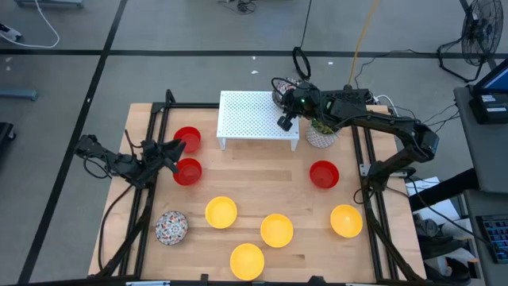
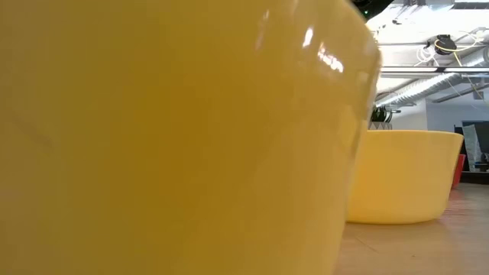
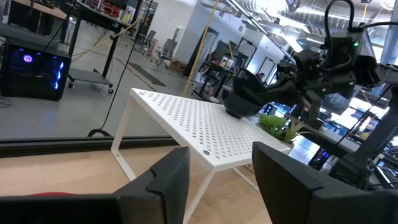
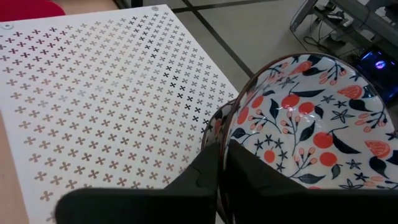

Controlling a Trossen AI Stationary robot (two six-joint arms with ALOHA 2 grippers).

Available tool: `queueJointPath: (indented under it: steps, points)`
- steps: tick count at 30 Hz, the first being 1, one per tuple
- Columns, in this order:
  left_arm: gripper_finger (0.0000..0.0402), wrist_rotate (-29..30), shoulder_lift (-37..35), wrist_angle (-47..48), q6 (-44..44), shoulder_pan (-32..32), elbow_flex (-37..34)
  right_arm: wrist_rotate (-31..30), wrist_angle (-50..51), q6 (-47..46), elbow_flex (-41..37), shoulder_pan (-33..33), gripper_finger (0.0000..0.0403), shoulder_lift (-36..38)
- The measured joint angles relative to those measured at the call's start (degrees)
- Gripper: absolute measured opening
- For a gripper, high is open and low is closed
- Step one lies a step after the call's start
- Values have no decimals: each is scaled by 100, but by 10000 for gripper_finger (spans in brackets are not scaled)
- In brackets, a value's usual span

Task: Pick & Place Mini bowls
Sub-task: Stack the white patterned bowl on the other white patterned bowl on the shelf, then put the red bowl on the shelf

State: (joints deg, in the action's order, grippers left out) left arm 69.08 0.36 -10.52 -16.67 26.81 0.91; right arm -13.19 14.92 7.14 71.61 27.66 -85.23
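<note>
We see right gripper (image 4: pixel 221 168) pinching rim of patterned bowl (image 4: pixel 311 118), one finger inside, one outside, at back right corner of rack (image 1: pixel 258 115). Left gripper (image 3: pixel 217 180) spread, empty, raised beside red bowl (image 1: pixel 188 171). Other bowls loose on table (image 1: pixel 262 171). We judge bowl rigid, glazed, slippery, chip-prone, light; rim pinch best, hold level, set down gently.

Mini bowls — four yellow (image 1: pixel 221 211), three red (image 1: pixel 324 174), two patterned (image 1: pixel 171 227).
</note>
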Motion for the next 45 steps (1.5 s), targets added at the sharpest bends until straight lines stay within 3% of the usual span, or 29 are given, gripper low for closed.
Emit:
queueJointPath:
  steps: [9, 20, 32, 45]
  points:
    - [175, 0, 0, 0, 0, 1, 0, -4, -87, 2, 2, -2, 74, 2]
    - [175, 0, 0, 1, 0, 1, 0, -4, -869, 466, 2, -183, 136, 327]
    - [175, 0, -2, 0, 0, 0, 0, 2, -796, 828, 2, -1238, 124, 1215]
    - [175, 18, -2, -51, -43, 0, 2, -5, 270, 835, 2, -2297, 118, 1681]
